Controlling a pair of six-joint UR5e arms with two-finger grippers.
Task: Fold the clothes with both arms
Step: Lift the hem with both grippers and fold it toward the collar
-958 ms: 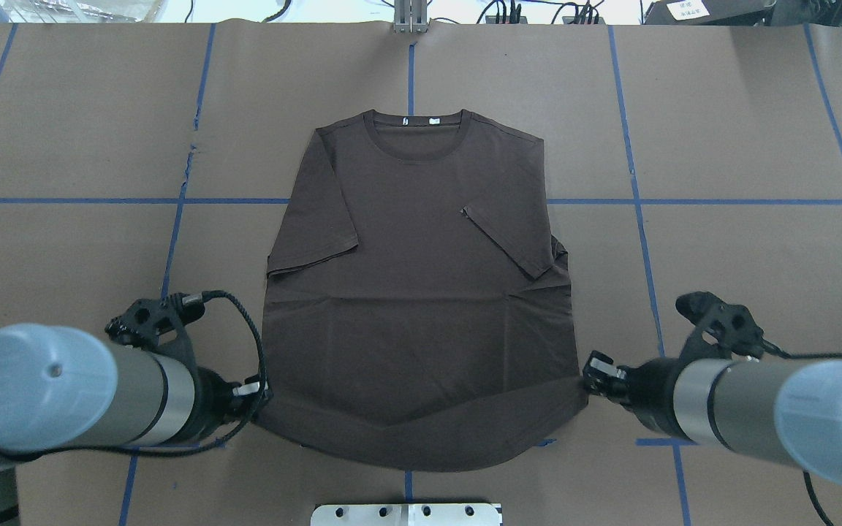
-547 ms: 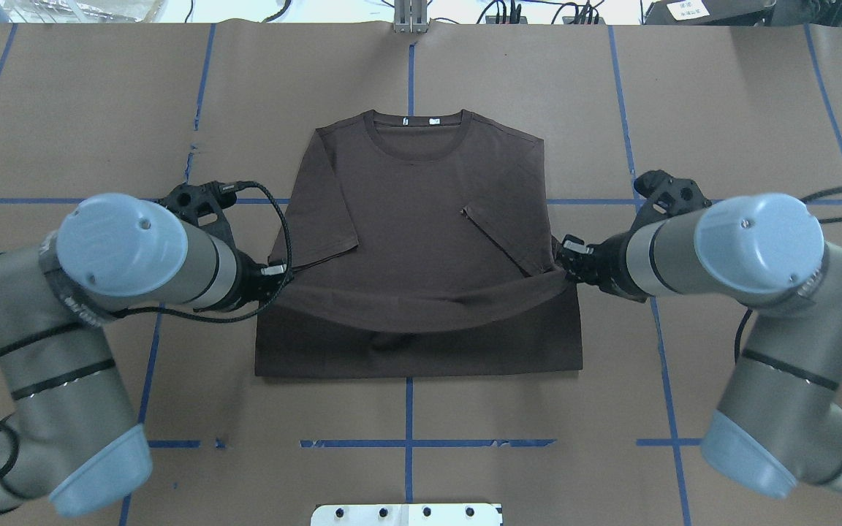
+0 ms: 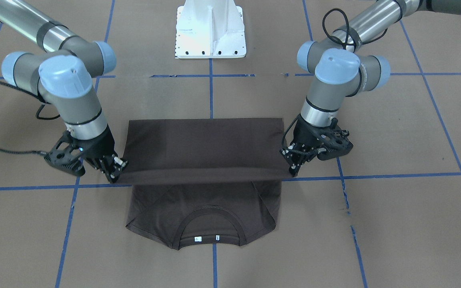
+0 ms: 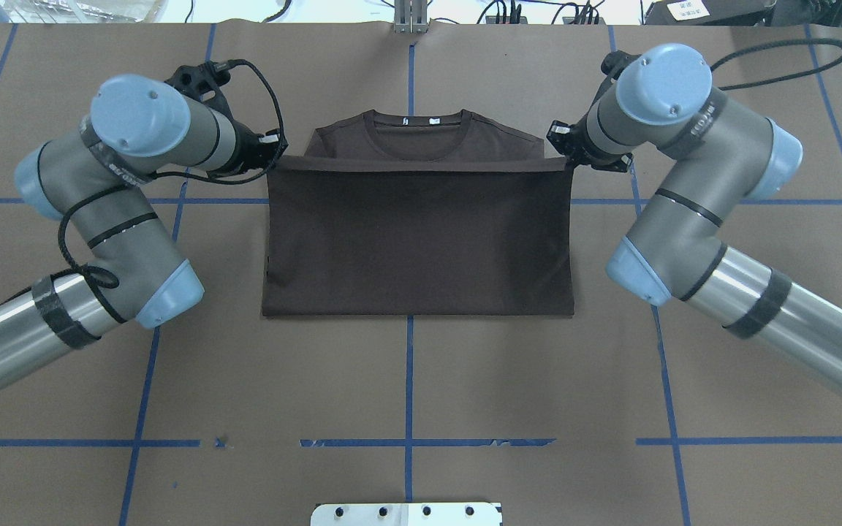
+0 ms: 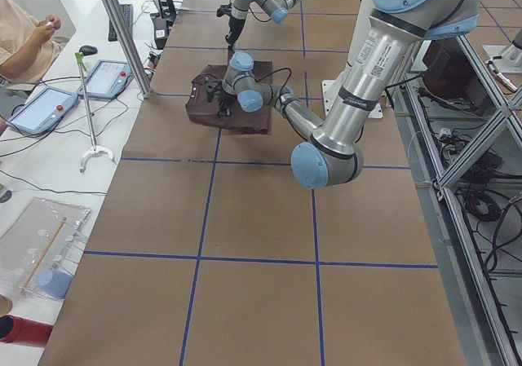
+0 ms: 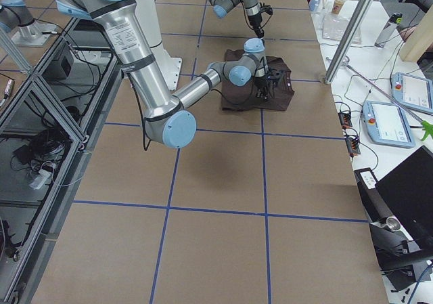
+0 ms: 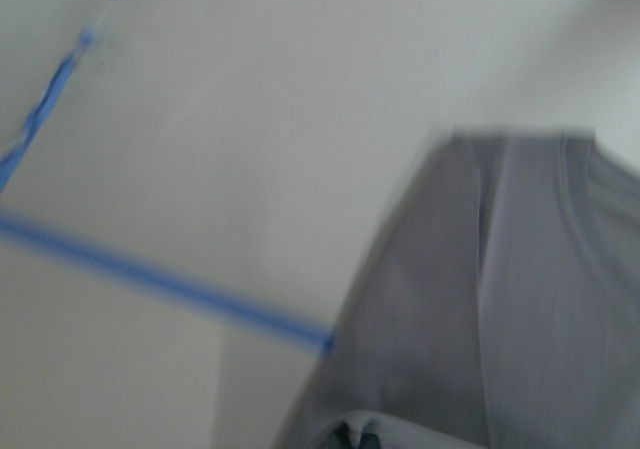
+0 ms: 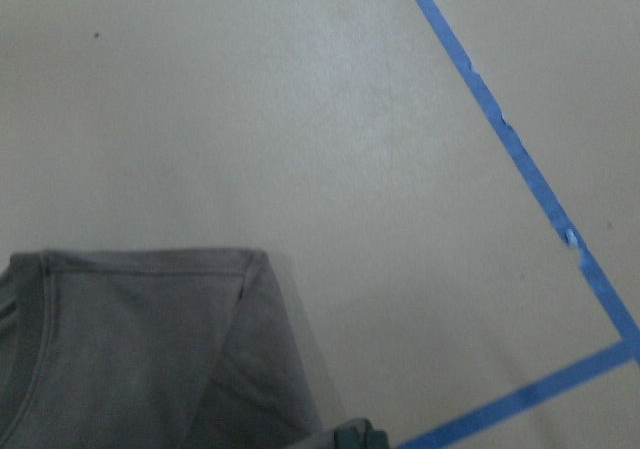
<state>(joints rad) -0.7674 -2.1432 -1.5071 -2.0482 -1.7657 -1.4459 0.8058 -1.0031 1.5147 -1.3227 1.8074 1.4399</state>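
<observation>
When we look down on the brown table, we see the T-shirt lying near the middle, folded over on itself. Its bottom half is pulled up over the chest. The fold makes a straight edge on the side nearest the robot. The hem is stretched in a straight line between the two grippers, just short of the collar. We can see the collar and the white neck tags poking out past the hem.

The left gripper has its fingers pinched together on the left corner of the hem. The right gripper has its fingers pinched together on the right corner.

The left arm bends in on one side of the shirt and the right arm on the other. Blue tape lines cross the table. The white base sits at the near edge. Our left wrist view is too blurry to tell us much.
</observation>
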